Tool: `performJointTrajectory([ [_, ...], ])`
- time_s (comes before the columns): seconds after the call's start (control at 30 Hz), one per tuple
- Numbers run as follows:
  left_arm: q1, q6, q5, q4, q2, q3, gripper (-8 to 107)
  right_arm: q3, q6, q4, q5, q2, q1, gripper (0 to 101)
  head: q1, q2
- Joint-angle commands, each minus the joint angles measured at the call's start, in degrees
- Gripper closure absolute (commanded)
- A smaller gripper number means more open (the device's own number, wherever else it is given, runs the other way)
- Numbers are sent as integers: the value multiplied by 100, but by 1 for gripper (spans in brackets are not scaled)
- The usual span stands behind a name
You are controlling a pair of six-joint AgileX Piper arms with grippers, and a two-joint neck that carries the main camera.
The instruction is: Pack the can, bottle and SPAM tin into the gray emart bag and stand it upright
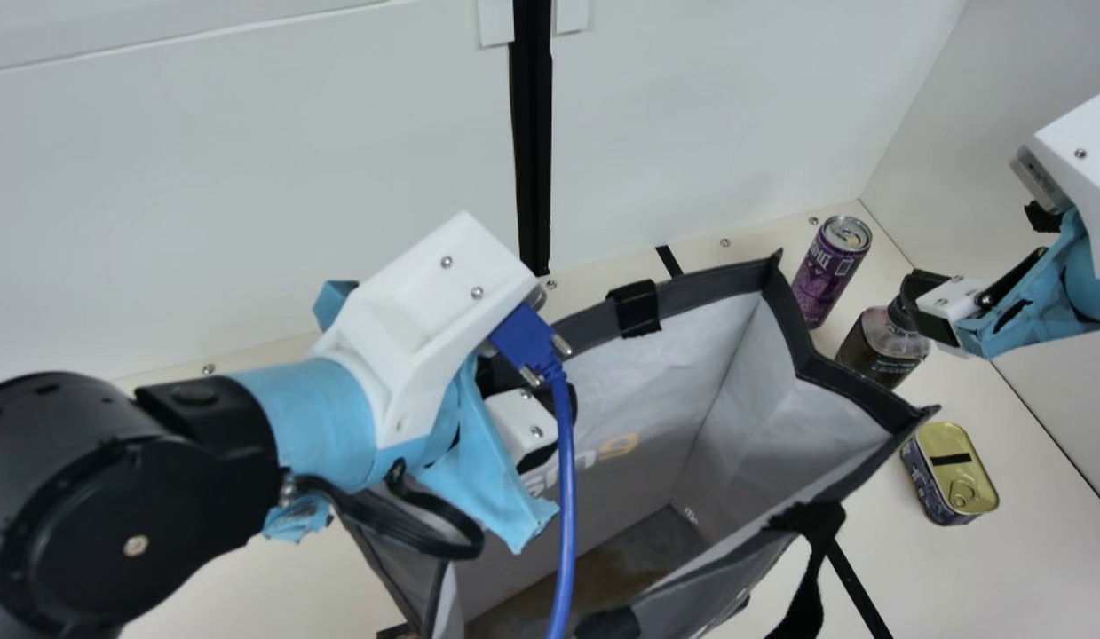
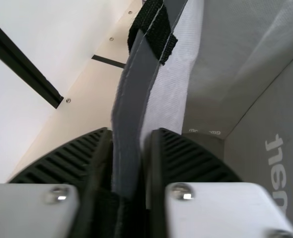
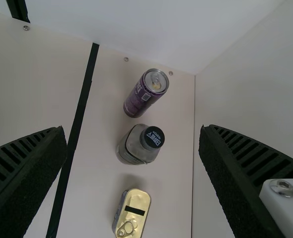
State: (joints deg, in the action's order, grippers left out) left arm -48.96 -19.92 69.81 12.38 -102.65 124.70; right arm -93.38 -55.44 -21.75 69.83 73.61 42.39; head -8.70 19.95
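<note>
My left gripper (image 1: 525, 424) is at the gray bag's (image 1: 692, 297) far rim, left of the black strap patch; in the left wrist view the gripper (image 2: 131, 163) is shut on the bag's rim (image 2: 131, 99). The bag stands with its mouth wide open. My right gripper (image 1: 927, 311) hangs above the bottle (image 1: 882, 346); in the right wrist view the gripper (image 3: 132, 141) is open, nothing between its fingers. The bottle (image 3: 139, 144) stands between the purple can (image 3: 145, 92) and the SPAM tin (image 3: 131, 213). Right of the bag are the can (image 1: 831, 271) and the tin (image 1: 951, 473).
A white wall (image 1: 248, 177) with a black upright strip (image 1: 534, 133) rises behind the table. Another wall (image 1: 1038, 293) bounds the right side. A blue cable (image 1: 565, 506) hangs from my left wrist over the bag's mouth. Black tape (image 3: 77, 124) crosses the table.
</note>
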Motion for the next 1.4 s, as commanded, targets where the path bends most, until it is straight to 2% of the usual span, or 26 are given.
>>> performJointTrajectory([
  [0.0, -4, 39, 9, -35, 14, -22, 102, 0, 0, 0, 0, 0, 0, 6, -130, 5],
  [0.03, -3, 68, 9, -54, 25, -35, 107, 0, 0, 0, 0, 0, 0, 6, -130, 5],
  [0.33, 83, 481, 9, -278, 179, -117, 107, 0, 0, 0, 0, 0, 0, 6, -130, 5],
  [0.7, 375, 1030, 9, -878, 485, -89, 107, 0, 0, 0, 0, 0, 0, 6, -130, 5],
  [1.13, 780, 1468, 9, -1962, 956, -132, 107, 0, 0, 0, 0, 0, 0, 6, -130, 5],
  [1.37, 988, 1778, 9, -2845, 1182, -179, 107, 0, 0, 0, 0, 0, 0, 6, -130, 5],
])
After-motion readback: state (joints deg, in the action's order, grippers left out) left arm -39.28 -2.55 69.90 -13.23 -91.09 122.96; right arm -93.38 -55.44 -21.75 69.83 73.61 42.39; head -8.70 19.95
